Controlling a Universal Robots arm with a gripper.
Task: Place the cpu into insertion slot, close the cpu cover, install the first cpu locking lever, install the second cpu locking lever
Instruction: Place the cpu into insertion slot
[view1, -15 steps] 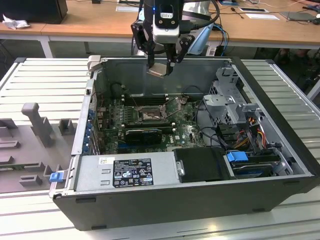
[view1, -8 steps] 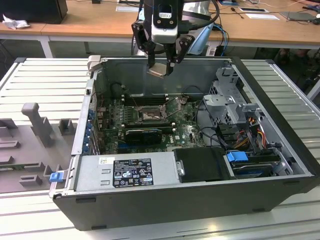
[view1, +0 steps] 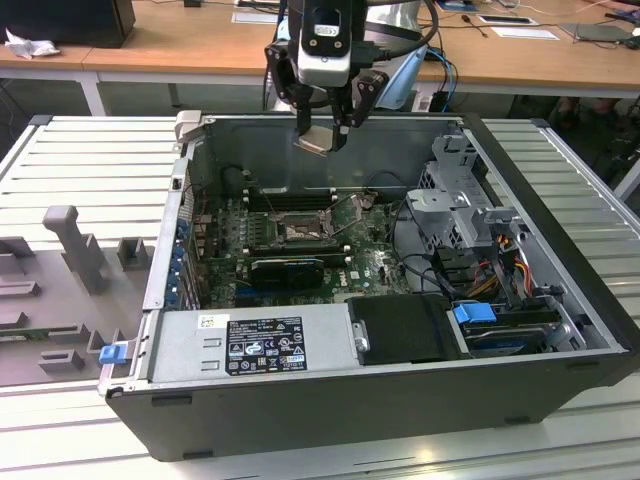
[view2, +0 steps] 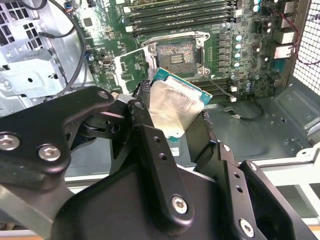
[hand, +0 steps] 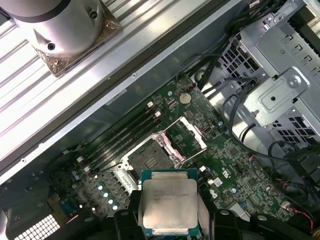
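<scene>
Hovering at the upper middle of the exterior view above the computer case (view1: 560, 330), the hand (view1: 325, 132) grips the cpu (view1: 314, 141), while the insertion slot (view1: 300, 232) at mid-frame sits bare, its cpu cover (hand: 186, 136) open, so no step looks finished.

1. One cpu (hand: 169, 202); one insertion slot (hand: 150, 161); one cpu cover (hand: 197, 131)
2. One claw (view1: 322, 135); one arm (view1: 330, 30)
3. One open computer case (view1: 560, 230); one green motherboard (view2: 240, 45); one labelled power supply (view1: 260, 340); two blue plastic tabs (view1: 113, 352)
</scene>
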